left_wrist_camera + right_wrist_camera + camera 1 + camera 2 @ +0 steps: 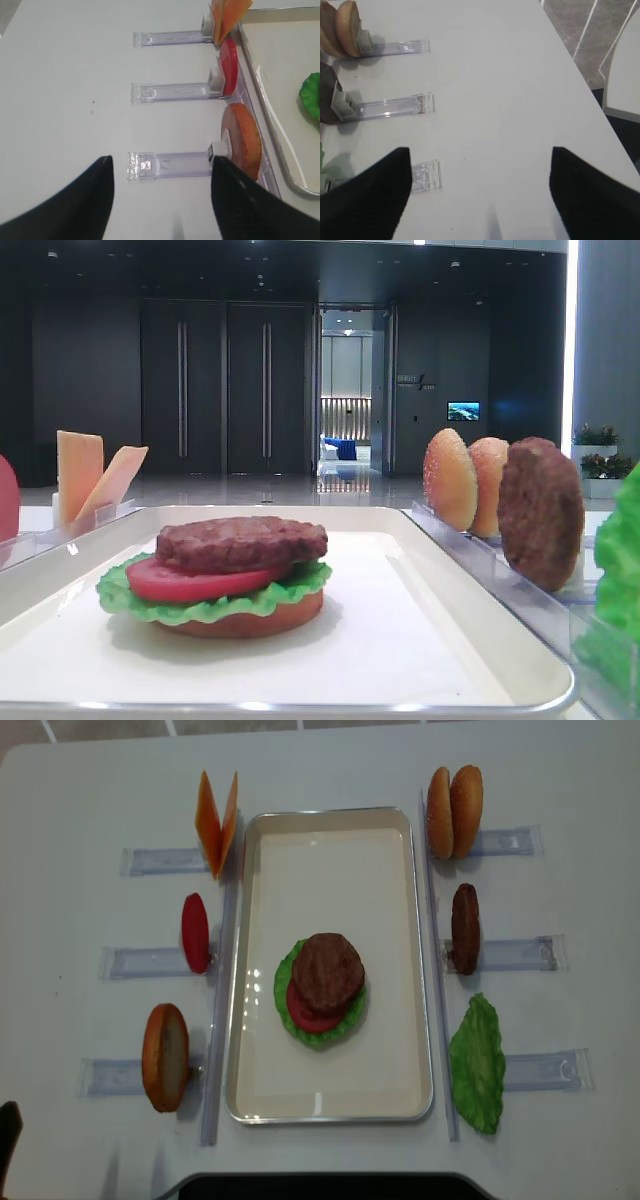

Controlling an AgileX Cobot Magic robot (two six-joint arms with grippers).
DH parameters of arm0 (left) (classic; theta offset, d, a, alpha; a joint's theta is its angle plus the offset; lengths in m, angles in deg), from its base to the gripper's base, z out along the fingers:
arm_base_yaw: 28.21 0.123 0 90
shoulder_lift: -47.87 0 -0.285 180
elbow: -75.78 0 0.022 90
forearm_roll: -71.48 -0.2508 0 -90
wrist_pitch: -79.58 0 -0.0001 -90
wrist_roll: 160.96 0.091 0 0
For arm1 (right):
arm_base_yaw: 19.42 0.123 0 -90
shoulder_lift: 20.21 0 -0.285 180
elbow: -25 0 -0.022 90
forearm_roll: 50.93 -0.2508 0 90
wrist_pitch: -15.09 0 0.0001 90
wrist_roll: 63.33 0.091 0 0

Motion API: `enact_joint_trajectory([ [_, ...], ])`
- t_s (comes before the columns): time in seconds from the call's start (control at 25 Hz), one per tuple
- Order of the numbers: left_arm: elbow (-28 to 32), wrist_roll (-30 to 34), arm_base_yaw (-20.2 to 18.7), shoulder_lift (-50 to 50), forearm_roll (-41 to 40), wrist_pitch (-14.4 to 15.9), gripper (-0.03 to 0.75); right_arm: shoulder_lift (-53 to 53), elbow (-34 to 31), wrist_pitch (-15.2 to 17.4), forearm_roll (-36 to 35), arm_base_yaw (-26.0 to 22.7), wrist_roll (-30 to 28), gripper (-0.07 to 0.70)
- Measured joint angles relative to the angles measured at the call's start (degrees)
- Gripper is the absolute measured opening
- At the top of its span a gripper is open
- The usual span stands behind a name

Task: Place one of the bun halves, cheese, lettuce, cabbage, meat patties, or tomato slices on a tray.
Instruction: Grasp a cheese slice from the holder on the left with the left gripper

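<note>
The cream tray [330, 860] holds a stack of bottom bun, lettuce, tomato and a meat patty [327, 970] on top. Left of the tray stand two cheese slices [216, 820], a tomato slice [195, 932] and a bun half [165, 1057]. To its right are two bun halves [453, 812], a patty [465, 928] and a lettuce leaf [478, 1063]. My left gripper [161, 170] is open and empty over the table, left of the bun half [245, 137]. The right gripper [481, 152] hangs open and empty over bare table, right of the racks.
Clear plastic holder racks [150, 961] run outward from both long sides of the tray. The table's right edge [580, 75] borders grey floor. A dark shape [320, 1186] sits at the near table edge.
</note>
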Motion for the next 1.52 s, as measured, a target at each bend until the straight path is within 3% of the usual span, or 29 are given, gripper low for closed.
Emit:
enact_joint_trajectory([
  [1.2,-0.14,-0.62,0.0,-0.21,-0.26,0.08,0.468,0.0,0.0,-0.05,0.0,0.0,0.0,0.539],
  [1.36,-1.84,-6.04,0.0,-9.55,-3.42,0.28,0.468,0.0,0.0,-0.05,0.0,0.0,0.0,0.539],
  [1.52,-5.16,-8.07,0.0,-26.83,-3.27,-5.62,0.468,0.0,0.0,-0.1,0.0,0.0,0.0,0.539],
])
